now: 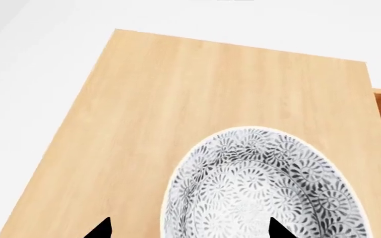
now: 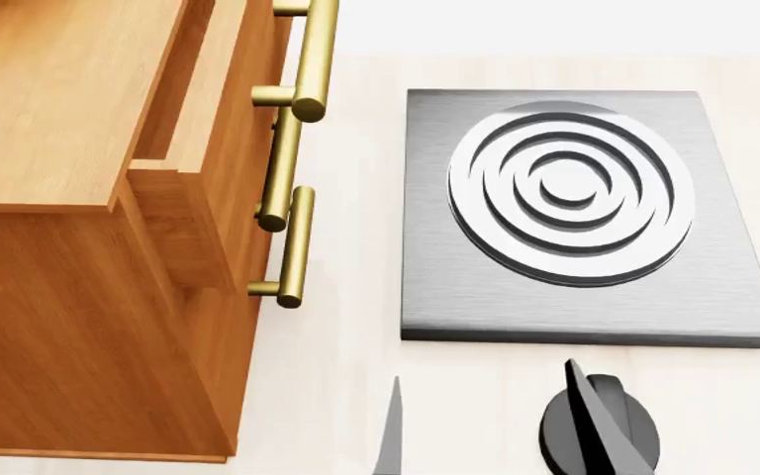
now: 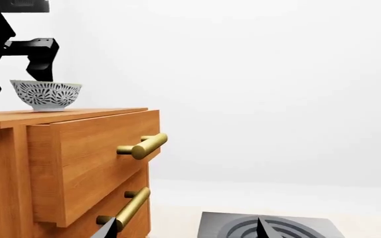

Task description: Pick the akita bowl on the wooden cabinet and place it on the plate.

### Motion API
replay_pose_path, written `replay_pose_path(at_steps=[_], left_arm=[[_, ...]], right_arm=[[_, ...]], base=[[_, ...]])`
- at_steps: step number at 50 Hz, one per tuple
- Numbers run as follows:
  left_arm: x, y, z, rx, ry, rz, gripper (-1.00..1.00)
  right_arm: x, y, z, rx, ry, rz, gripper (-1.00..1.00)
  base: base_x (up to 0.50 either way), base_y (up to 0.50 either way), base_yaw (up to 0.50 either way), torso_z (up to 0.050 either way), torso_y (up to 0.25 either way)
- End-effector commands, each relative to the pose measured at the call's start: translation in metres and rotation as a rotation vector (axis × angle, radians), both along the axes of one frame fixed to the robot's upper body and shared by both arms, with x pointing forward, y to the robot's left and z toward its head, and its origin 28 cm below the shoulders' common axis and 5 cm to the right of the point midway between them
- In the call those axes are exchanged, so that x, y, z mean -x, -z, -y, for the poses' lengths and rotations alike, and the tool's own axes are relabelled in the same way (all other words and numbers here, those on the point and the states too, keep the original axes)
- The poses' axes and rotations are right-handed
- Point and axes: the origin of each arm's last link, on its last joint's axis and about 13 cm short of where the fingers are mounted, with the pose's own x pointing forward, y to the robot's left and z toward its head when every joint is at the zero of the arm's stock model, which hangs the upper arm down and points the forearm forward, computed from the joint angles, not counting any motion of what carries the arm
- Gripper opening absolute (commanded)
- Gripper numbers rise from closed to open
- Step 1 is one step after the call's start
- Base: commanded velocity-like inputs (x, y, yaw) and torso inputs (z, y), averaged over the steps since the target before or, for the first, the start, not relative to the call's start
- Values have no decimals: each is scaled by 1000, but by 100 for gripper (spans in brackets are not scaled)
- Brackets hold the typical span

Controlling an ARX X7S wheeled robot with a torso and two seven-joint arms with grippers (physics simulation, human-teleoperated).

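Observation:
The akita bowl (image 1: 263, 191), white with a dark leaf pattern, stands on top of the wooden cabinet (image 1: 177, 99). My left gripper (image 1: 190, 230) is open just above it, one fingertip over the bare wood beside the rim and the other over the bowl's inside. From the right wrist view the bowl (image 3: 47, 94) sits at the cabinet's (image 3: 78, 158) top edge with the black left gripper (image 3: 15, 79) straddling it from above. My right gripper (image 3: 187, 228) is open and empty, low beside the cabinet's drawers. The plate is out of view.
A square grey stove plate (image 2: 578, 218) with raised rings lies on the pale floor right of the cabinet (image 2: 76, 228). Brass bar handles (image 2: 304, 59) stick out from the drawer fronts toward it. The right gripper's fingers (image 2: 390, 435) show at the head view's bottom edge.

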Motion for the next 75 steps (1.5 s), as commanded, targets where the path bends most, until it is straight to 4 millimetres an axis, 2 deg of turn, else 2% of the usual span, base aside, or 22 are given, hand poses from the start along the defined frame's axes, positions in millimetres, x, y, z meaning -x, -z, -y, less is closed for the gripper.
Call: replay_pose_path(at_steps=[1, 20, 21, 23, 24, 28, 31, 34, 53, 57, 64, 67, 71, 75], left_arm=[[-10, 16, 2, -45, -6, -28, -100], [-10, 14, 1, -64, -19, -7, -100], [-10, 13, 1, -82, -17, 4, -100], [-12, 6, 3, -227, -29, 60, -100], [-13, 1, 4, -362, -49, 96, -100], [-13, -11, 12, -407, 32, 187, -100], [-11, -16, 17, -381, 58, 220, -100], [-11, -25, 24, -451, 92, 294, -100], [0, -52, 53, -529, 232, 471, -100], [3, -59, 59, -549, 314, 521, -100], [12, -63, 66, -589, 349, 614, -100], [18, -65, 68, -538, 404, 647, -100], [24, -66, 72, -610, 416, 686, -100], [30, -67, 77, -610, 443, 742, -100]], right_arm=[[-2, -2, 1, 7, 11, 17, 100], [-1, -3, 1, 1, 9, 17, 100], [-1, -3, 1, 1, 9, 18, 100], [-1, -3, 2, 1, 9, 17, 100], [-2, -3, 2, 0, 9, 17, 100], [-1, -3, 2, 1, 9, 19, 100], [-1, -3, 2, 2, 10, 20, 100], [-1, -4, 2, 1, 12, 22, 100], [1, -7, 2, 3, 18, 32, 100], [1, -7, 2, 2, 17, 32, 100], [2, -7, 3, 0, 17, 33, 100], [2, -7, 3, -2, 18, 32, 100], [1, -6, 3, -5, 16, 31, 100], [2, -7, 3, -5, 17, 33, 100]], base=[[0, 0, 0, 0, 0], [0, 0, 0, 0, -1], [0, 0, 0, 0, 0], [0, 0, 0, 0, -5], [0, 0, 0, 0, 0], [0, 0, 0, 0, 0], [0, 0, 0, 0, 0], [0, 0, 0, 0, 0], [0, 0, 0, 0, 0], [0, 0, 0, 0, 0], [0, 0, 0, 0, 0], [0, 0, 0, 0, 0], [0, 0, 0, 0, 0], [0, 0, 0, 0, 0]])
